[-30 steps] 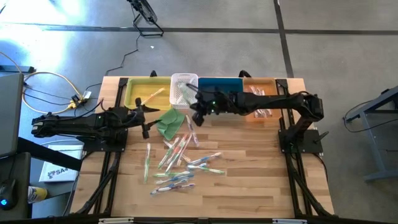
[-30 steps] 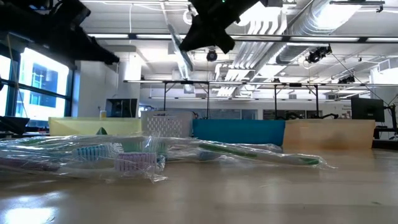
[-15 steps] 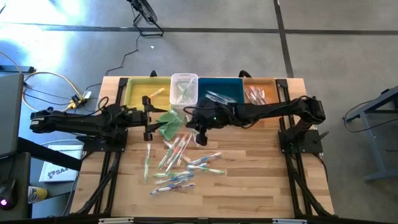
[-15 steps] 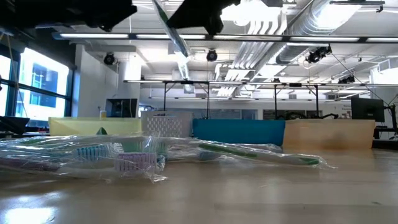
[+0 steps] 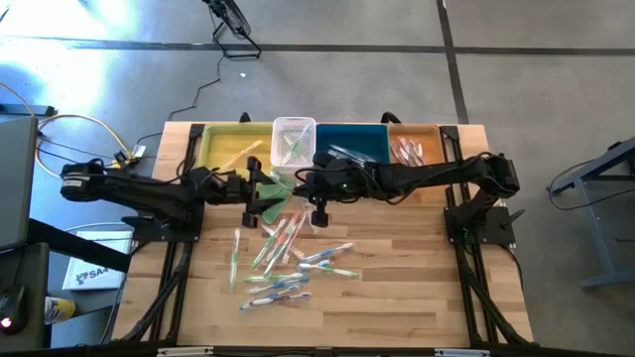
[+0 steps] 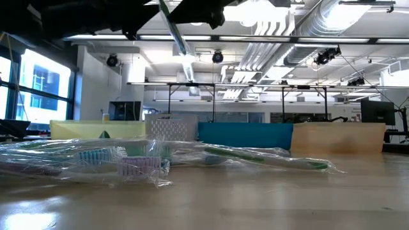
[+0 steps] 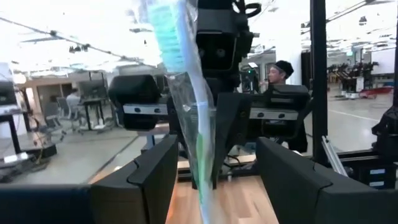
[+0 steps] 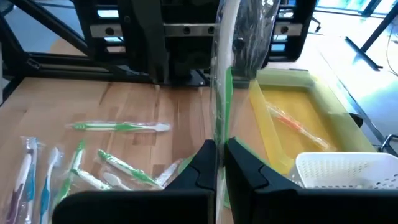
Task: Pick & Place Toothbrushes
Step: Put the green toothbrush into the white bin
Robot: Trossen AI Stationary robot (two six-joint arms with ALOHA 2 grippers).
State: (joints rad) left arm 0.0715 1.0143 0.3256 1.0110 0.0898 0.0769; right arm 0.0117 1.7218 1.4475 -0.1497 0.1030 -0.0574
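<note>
Folded green cloth (image 5: 275, 194) lies on the bench (image 5: 397, 288) under the two meeting arms, just near of the bins. Loose pile of wrapped toothbrushes (image 5: 288, 260) mid-bench, near side of the cloth; one green one sits apart at the pile's left.

Four bins along the far edge: yellow bin (image 5: 220, 142) with one orange-yellow brush; white mesh basket (image 5: 294, 127) with green ones; blue bin (image 5: 367, 138) with wrapped brushes in it; wooden-coloured bin (image 5: 429, 135) with pink-red brushes.

Right end effector (image 8: 220, 163) is pressed together, pinching a green-handled wrapped toothbrush (image 8: 222, 93) held upright above the bench, over the cloth area. Left end effector (image 7: 214, 186) is part open, fingers (image 7: 155, 180) on either side of that same brush, not touching it.

Left wrist view shows the brush head in its wrapper and a person in the room behind. Right wrist view shows the yellow bin and the basket corner. Low view shows only the brush hanging from the dark arms overhead, with the pile in front of the bins.
</note>
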